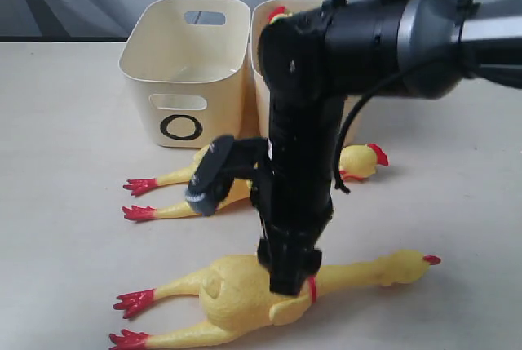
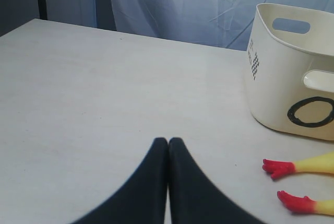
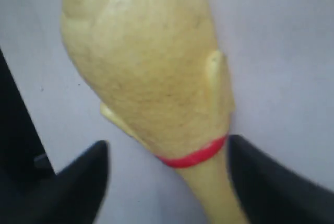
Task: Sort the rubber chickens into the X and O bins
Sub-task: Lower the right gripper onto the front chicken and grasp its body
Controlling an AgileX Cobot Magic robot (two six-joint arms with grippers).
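The largest rubber chicken (image 1: pixel 236 293) lies on the table at the front, head (image 1: pixel 416 264) pointing right. My right gripper (image 1: pixel 290 278) is open and hangs straight down over it. In the right wrist view the fingers straddle the chicken's neck (image 3: pixel 209 182) just below its red band, and the right gripper (image 3: pixel 167 153) holds nothing. A second chicken (image 1: pixel 359 158) lies behind the arm, its red feet (image 2: pixel 276 167) near the O bin (image 1: pixel 183 64). A red comb (image 1: pixel 277 14) peeks from the other bin (image 1: pixel 269 48), whose mark is hidden. My left gripper (image 2: pixel 168 141) is shut and empty over bare table.
The right arm's black forearm (image 1: pixel 302 162) and wrist camera (image 1: pixel 208 183) block the middle of the exterior view. A grey curtain (image 2: pixel 182 4) hangs behind the table. The O bin (image 2: pixel 292 72) stands to the right of the left gripper in the left wrist view.
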